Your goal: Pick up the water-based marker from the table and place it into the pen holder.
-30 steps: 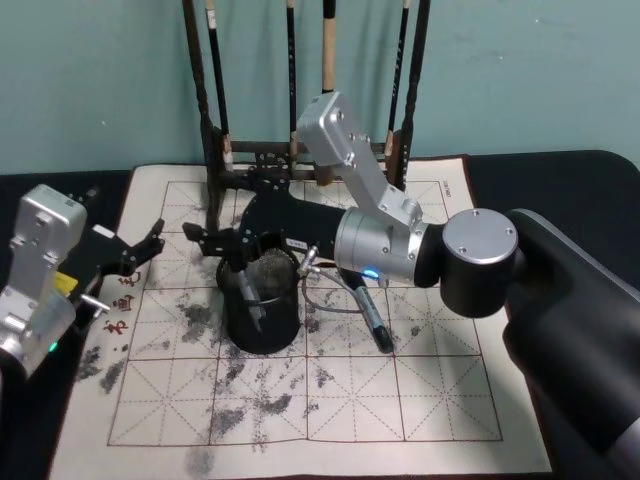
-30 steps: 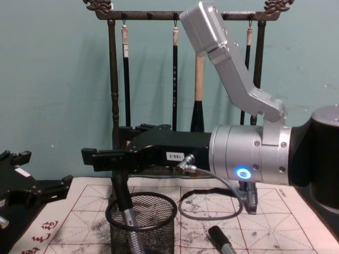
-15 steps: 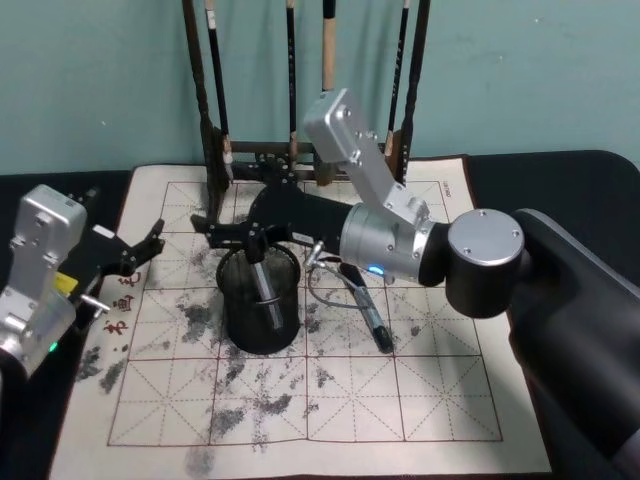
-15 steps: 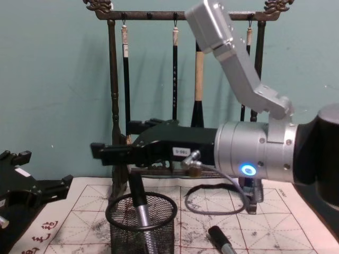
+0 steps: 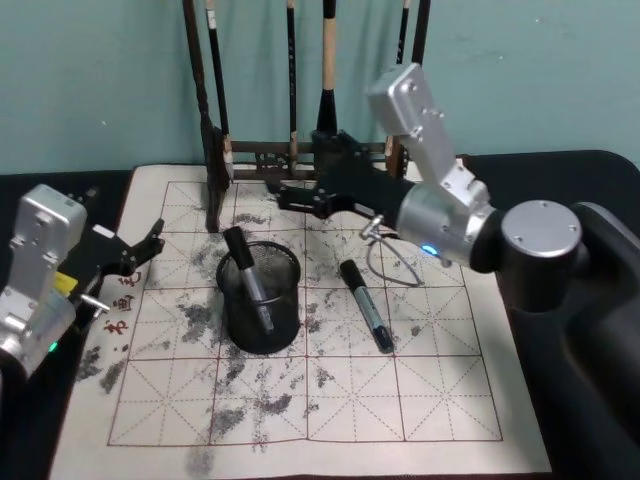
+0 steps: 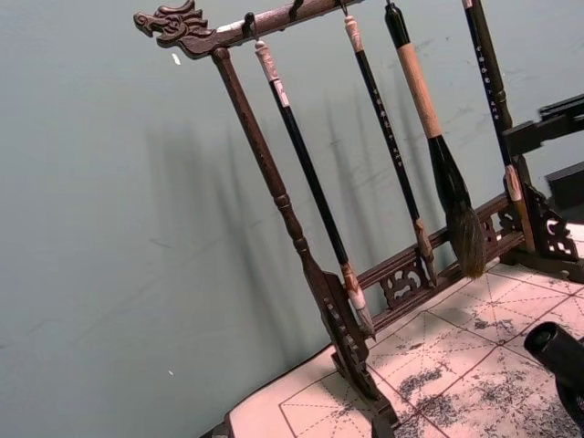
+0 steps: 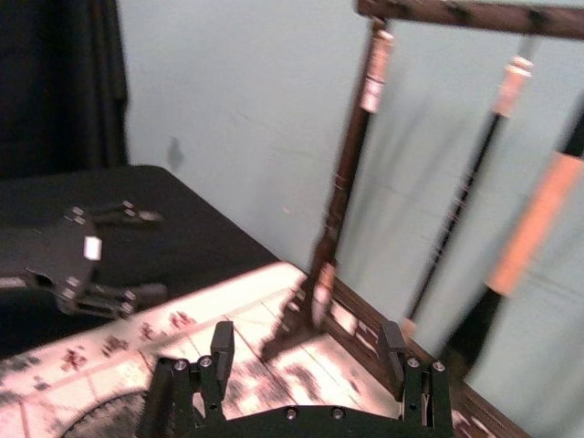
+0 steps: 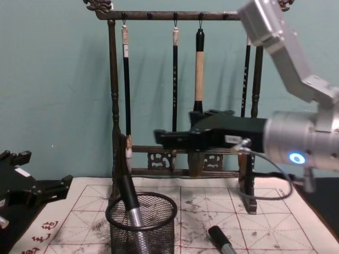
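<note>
Right gripper: fingers spread with nothing between them. In the right wrist view the two pads stand wide apart above the mat.
Change: half a second ago it hung right over the pen holder with the marker between its fingers. It has since let go and drawn back to the upper middle of the head view.
Marker: stands in the pen holder, lower end inside the mesh, black cap leaning out over the rim toward the upper left.
Marker to gripper: below and left of the fingertips in the head view, well apart. In the chest view the marker sits lower left of the gripper.
Edges: the brush rack stands just behind the gripper, with its hanging brushes above.
Open room: bare mat lies between holder and gripper, and across the lower half of the head view.
Second marker: lies flat on the mat just right of the holder, not touching it.
Table: its dark surface shows past the mat at the upper right.
Left gripper: at the left edge of the head view over the mat's border, fingers spread and empty — well apart from the holder.
</note>
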